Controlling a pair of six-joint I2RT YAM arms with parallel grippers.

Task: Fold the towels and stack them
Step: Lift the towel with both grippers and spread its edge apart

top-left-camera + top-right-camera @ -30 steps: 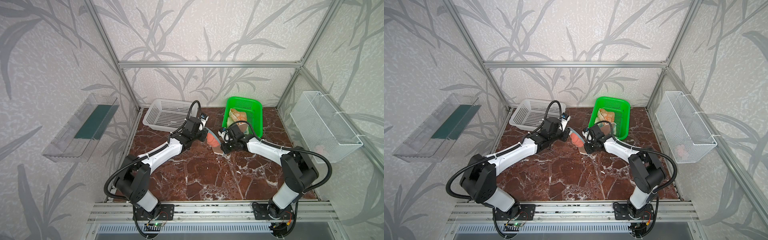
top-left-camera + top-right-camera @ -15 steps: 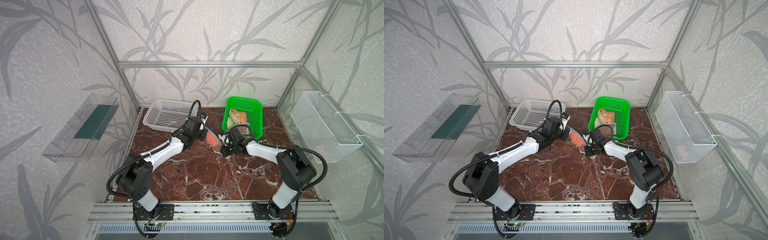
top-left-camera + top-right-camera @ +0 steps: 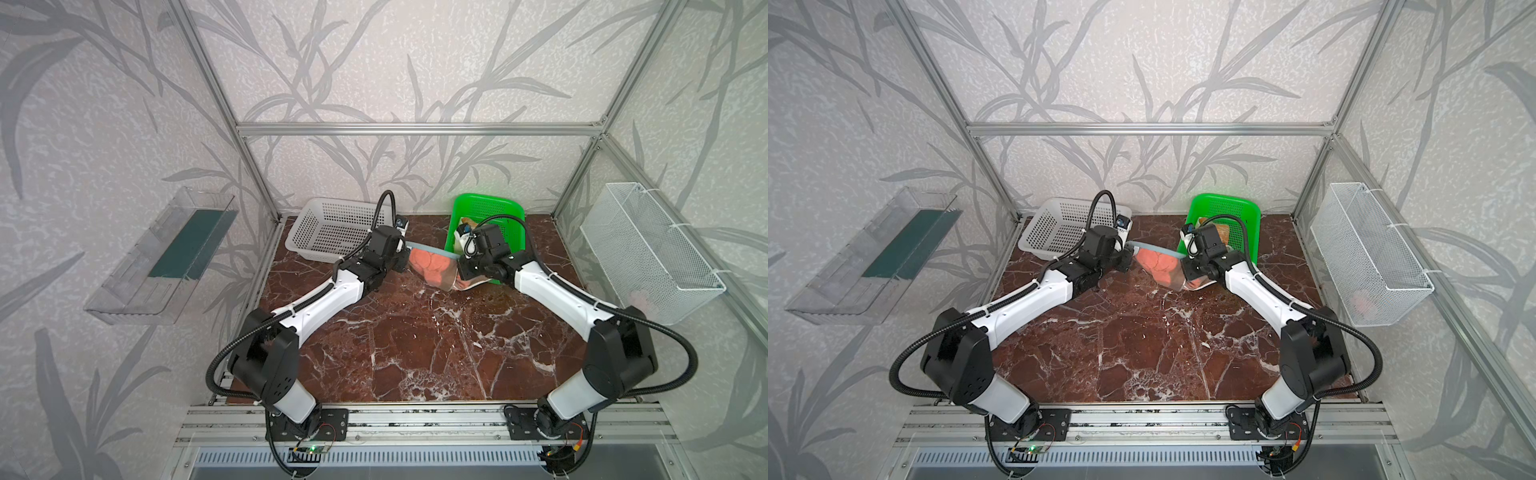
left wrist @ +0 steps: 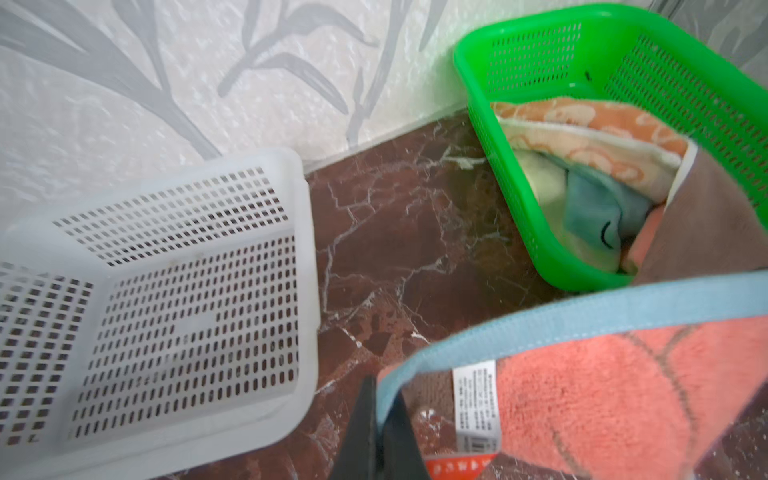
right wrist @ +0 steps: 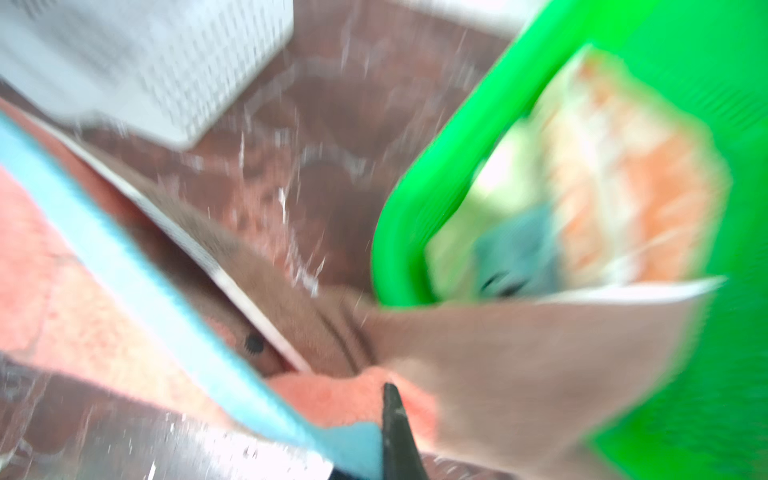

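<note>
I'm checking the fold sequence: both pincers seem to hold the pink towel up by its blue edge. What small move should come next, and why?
Probably raise both arms and draw the pincers apart to pull the salmon-pink towel taut. The left pincer and right pincer are shut on its blue top edge, and the cloth hangs crumpled, its lower end beside the green basket.

Illegible fine print on care label [image 4: 476, 401] of pink towel [image 4: 602, 390]
</note>
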